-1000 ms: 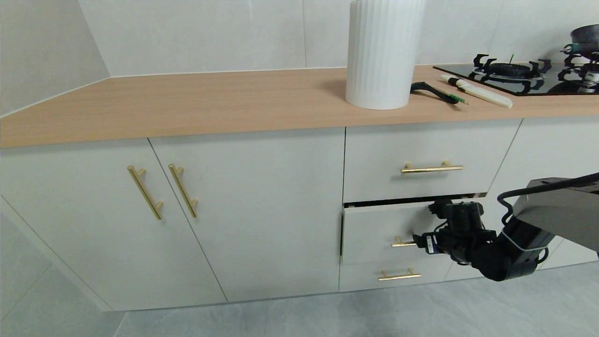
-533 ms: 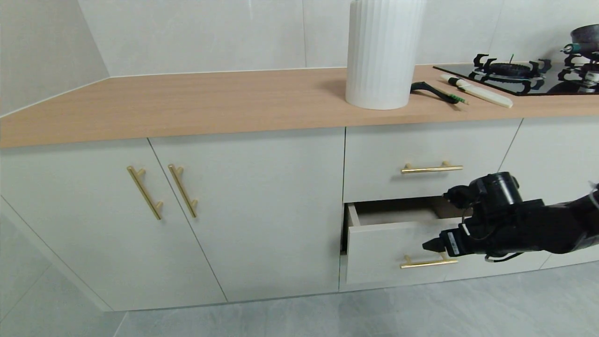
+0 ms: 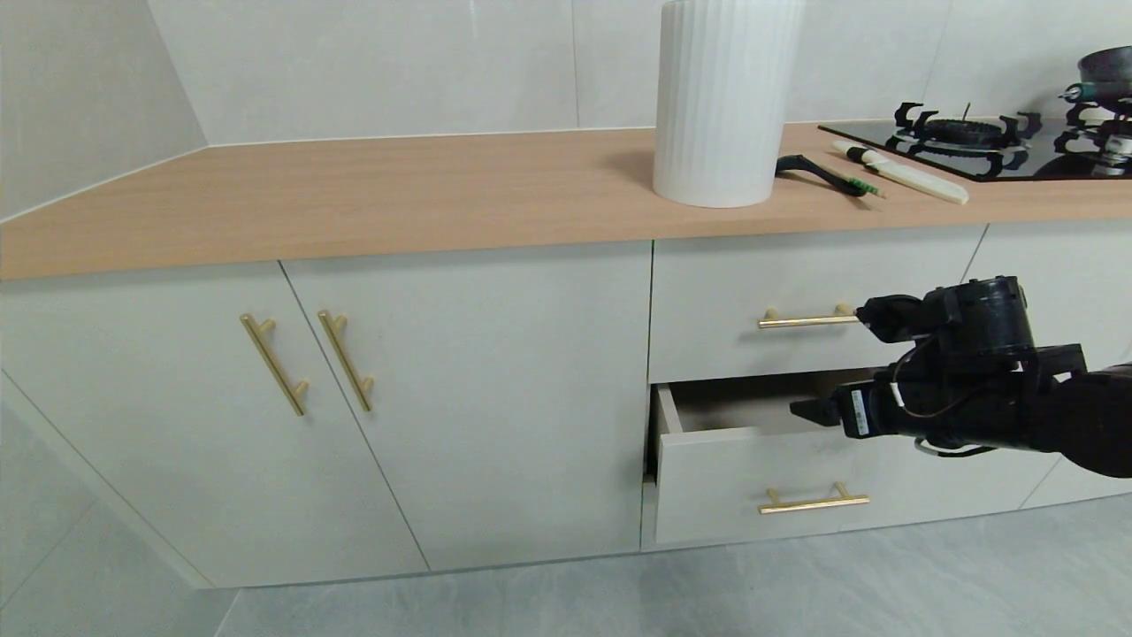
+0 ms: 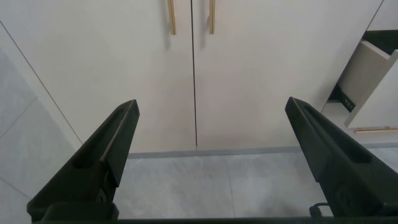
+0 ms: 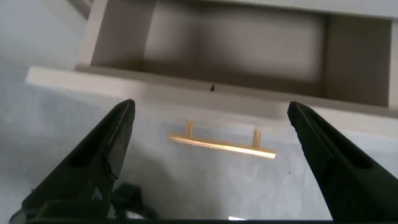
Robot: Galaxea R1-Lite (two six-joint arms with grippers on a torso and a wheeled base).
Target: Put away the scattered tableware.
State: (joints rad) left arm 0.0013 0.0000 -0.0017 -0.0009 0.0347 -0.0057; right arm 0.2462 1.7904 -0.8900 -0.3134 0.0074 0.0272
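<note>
- Countertop point(image 3: 398, 195): above the right gripper point(image 3: 827, 389).
- Drawer point(image 3: 752, 469): stands open just beneath the right gripper, whose fingers are spread wide, clear of the gold handle point(image 5: 222, 145).
- White ribbed vase point(image 3: 723, 102): higher, beyond it.
- Left gripper point(image 4: 211, 124): spread wide, facing the cabinet doors point(image 4: 186, 62).
- Black-handled utensil point(image 3: 818, 172) and cream knife point(image 3: 911, 177): on the countertop beside the vase, well above the right gripper.

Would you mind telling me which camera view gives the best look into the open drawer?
The right wrist view: it looks down into the drawer, showing its inner walls, floor and gold handle. The head view shows it pulled out from the front, the inside mostly hidden. The left wrist view catches just its corner.
</note>
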